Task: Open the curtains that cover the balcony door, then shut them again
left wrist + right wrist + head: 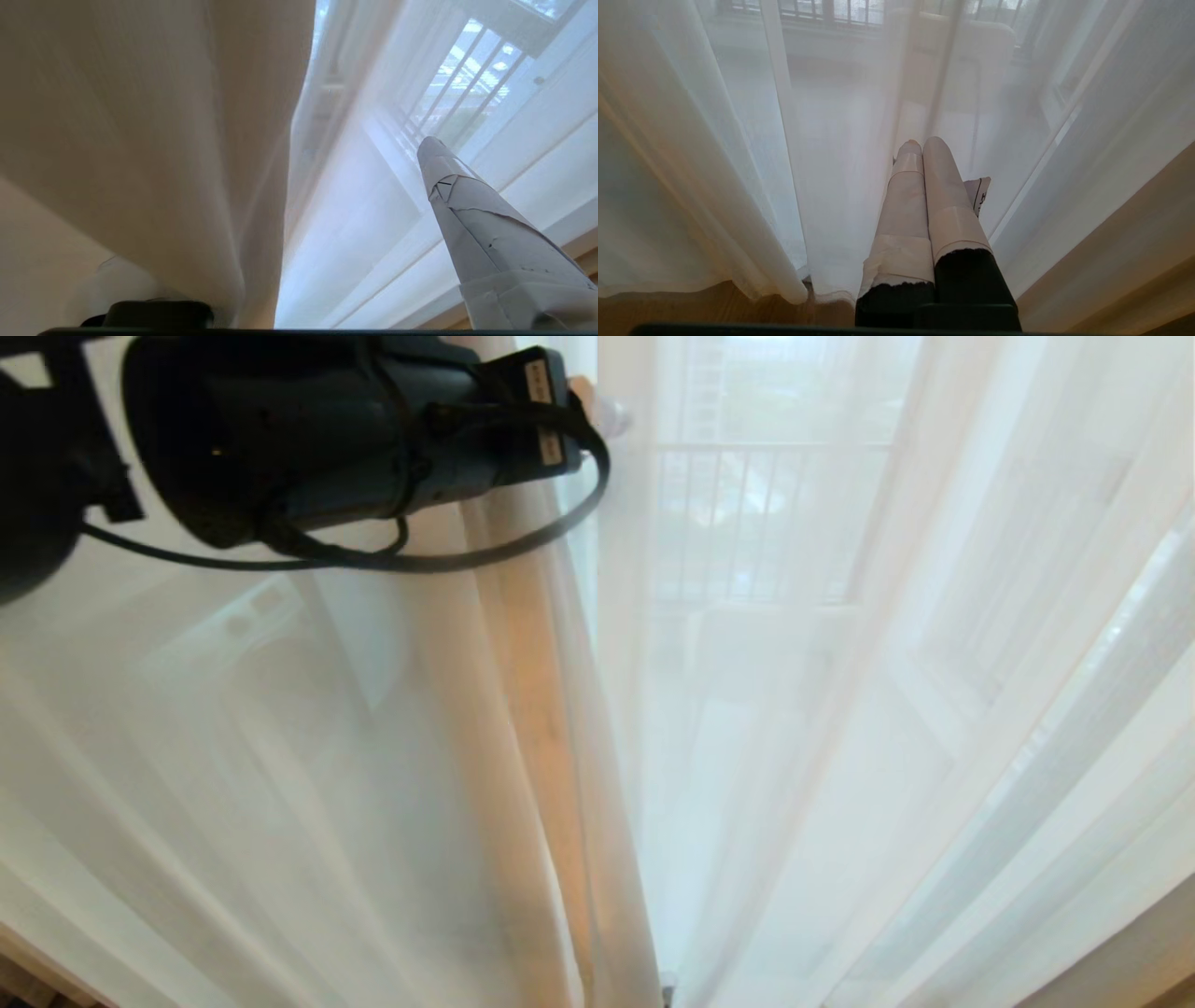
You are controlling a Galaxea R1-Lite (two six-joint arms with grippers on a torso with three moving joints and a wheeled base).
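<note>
left end effector raised beside curtains, fingers spread, holding nothing; right end effector closed, empty, low near curtains.

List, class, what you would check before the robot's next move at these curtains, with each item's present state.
1. Left gripper open: ok. It is raised at the cream hem, and its visible finger stands far to one side.
2. Hem free of that gripper: cannot tell, since fabric hides the other finger.
3. Curtains drawn together: ok, no clear gap in the head view.
4. Arm cable clear of the fabric: cannot tell. It loops right in front of the folds.
5. Right gripper shut and parked low: ok.
</note>
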